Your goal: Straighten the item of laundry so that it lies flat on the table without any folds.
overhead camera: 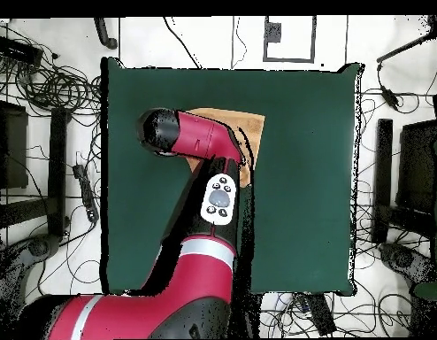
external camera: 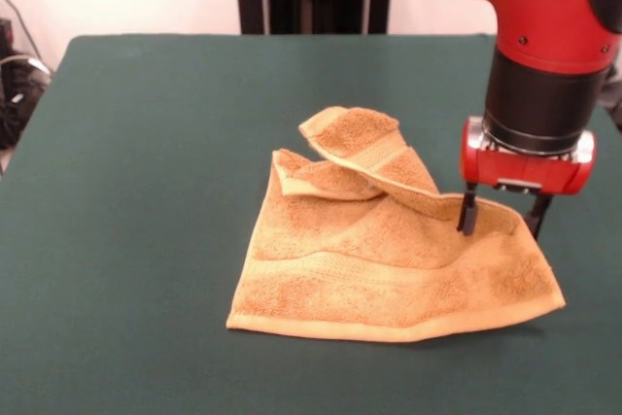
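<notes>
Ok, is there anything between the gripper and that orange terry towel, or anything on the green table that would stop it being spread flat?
Nothing visible. The gripper is already at the golden-orange terry towel, its open fingers straddling the raised right-hand edge. The dark green felt-covered table around the towel holds no other objects. Only the towel's own folded-over far corner lies on top of it.
</notes>
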